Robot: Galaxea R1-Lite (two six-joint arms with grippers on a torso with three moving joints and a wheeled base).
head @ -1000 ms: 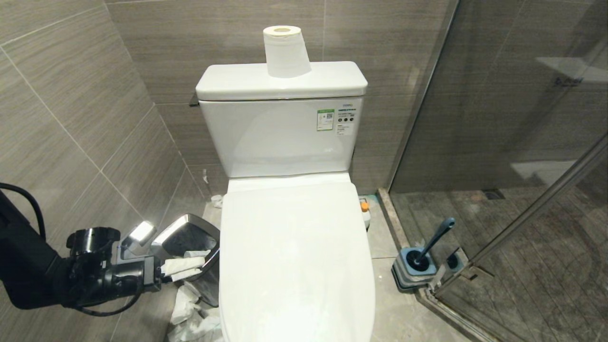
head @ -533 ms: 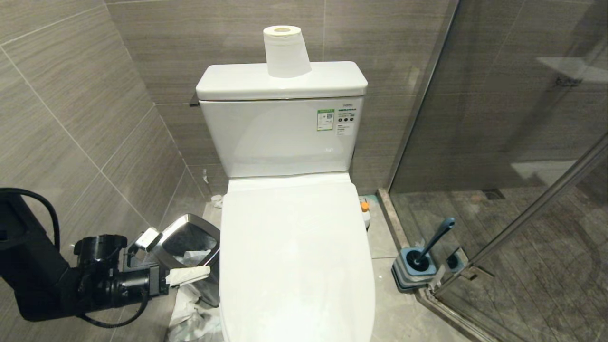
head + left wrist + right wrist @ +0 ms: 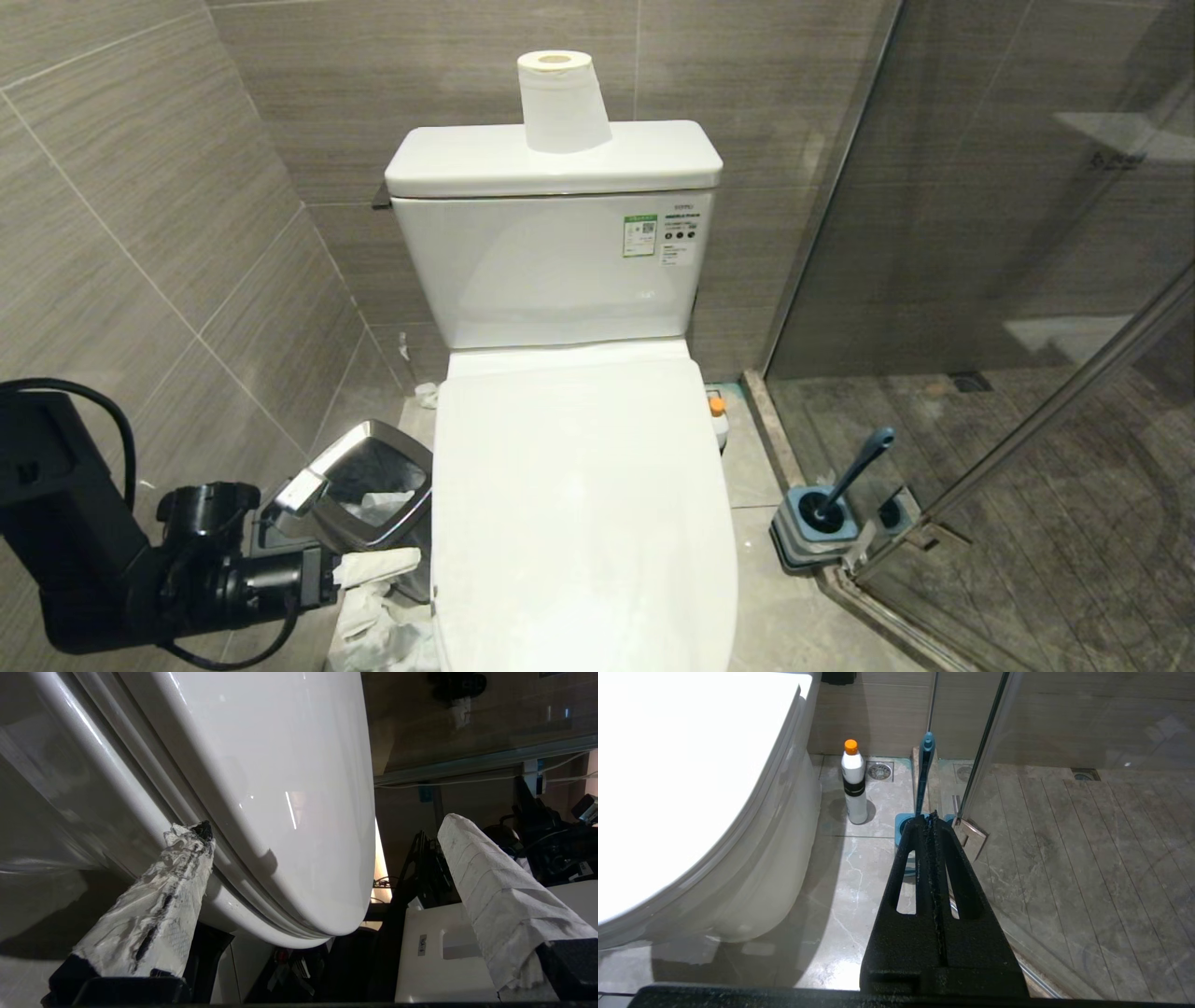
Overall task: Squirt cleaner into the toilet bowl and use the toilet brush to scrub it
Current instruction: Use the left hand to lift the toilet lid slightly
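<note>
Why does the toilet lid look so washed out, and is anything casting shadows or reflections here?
Head view: the lid is overexposed, its surface detail lost. Right wrist view: it is blown out too, and the bottle casts a shadow on the floor tiles. Left wrist view: a wrapped finger throws a dark shadow onto the glossy lid.

The stickers (image 3: 661, 236) on the cistern (image 3: 551, 271) are too small to read.
</note>
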